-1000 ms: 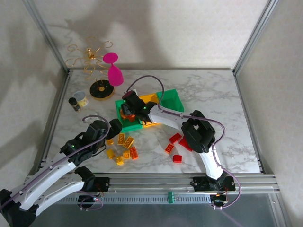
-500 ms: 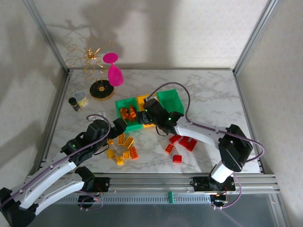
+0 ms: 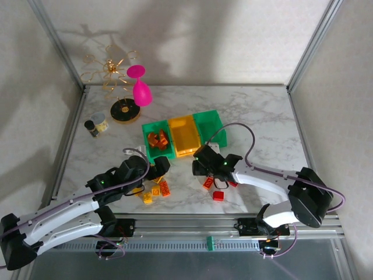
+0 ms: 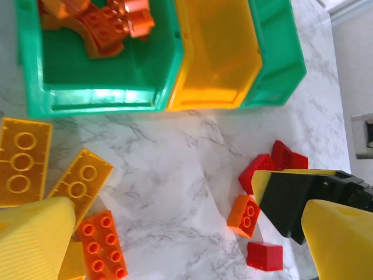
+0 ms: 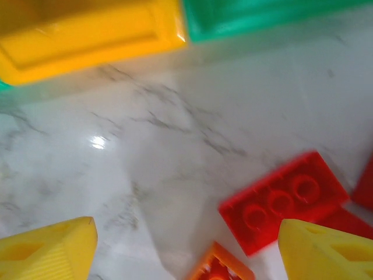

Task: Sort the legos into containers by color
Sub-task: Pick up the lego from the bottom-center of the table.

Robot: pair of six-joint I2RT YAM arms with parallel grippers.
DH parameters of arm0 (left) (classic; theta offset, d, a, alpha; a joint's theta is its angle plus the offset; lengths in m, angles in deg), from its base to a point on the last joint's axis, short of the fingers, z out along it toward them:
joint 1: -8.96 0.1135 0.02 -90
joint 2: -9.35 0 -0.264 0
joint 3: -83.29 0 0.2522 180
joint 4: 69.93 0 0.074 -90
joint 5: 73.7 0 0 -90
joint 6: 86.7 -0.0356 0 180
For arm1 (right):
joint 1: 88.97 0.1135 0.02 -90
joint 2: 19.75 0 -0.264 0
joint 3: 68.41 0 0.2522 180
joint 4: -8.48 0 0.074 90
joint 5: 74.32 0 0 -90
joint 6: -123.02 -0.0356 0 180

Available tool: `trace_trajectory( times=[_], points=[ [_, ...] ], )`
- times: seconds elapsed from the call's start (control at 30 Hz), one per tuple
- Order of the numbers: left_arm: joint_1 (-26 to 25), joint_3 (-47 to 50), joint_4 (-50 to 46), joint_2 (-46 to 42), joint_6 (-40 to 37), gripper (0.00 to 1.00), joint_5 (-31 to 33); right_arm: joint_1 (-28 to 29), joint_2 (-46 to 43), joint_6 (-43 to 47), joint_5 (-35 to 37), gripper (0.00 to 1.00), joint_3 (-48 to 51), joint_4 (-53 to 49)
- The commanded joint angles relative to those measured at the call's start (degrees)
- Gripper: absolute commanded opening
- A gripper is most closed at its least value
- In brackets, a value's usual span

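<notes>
Three bins stand in a row: a green bin (image 3: 152, 153) holding orange legos (image 4: 99, 26), a yellow-orange bin (image 3: 183, 137) and a second green bin (image 3: 211, 124). Yellow legos (image 4: 23, 160) and an orange brick (image 4: 105, 251) lie under my left gripper (image 3: 158, 169), which is open and holds nothing. My right gripper (image 3: 201, 169) hovers open and bare over the marble just in front of the bins. A red brick (image 5: 285, 201) and a small orange brick (image 5: 218, 269) lie by its fingers (image 5: 326, 251). Other red legos (image 3: 218, 195) lie nearby.
A small glass jar (image 3: 96, 124), a gold wire stand (image 3: 111, 73) on a black base (image 3: 126, 111) and a pink goblet (image 3: 141, 90) sit at the back left. Metal frame posts stand at the table's back corners.
My right gripper has pulled back from above the left green bin to just over the table near the red and orange bricks. The left gripper has moved right, over the yellow and orange bricks.
</notes>
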Motion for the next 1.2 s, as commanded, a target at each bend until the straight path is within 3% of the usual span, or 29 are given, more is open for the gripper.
trace_trajectory(
  times=[0.0,0.47,1.17],
  points=[
    [-2.01,-0.74,3.04,1.91,-0.7,1.0,2.77,1.15,-1.72,-6.52,2.31,0.83,2.88,-3.24],
    [-6.12,-1.24,5.05,6.74,-1.25,1.0,5.19,6.87,4.3,-13.85,3.0,0.86,5.0,0.02],
    [-6.14,-0.8,-0.98,1.14,1.98,1.0,9.83,9.64,11.46,-10.1,4.17,0.54,0.62,3.56]
  ],
)
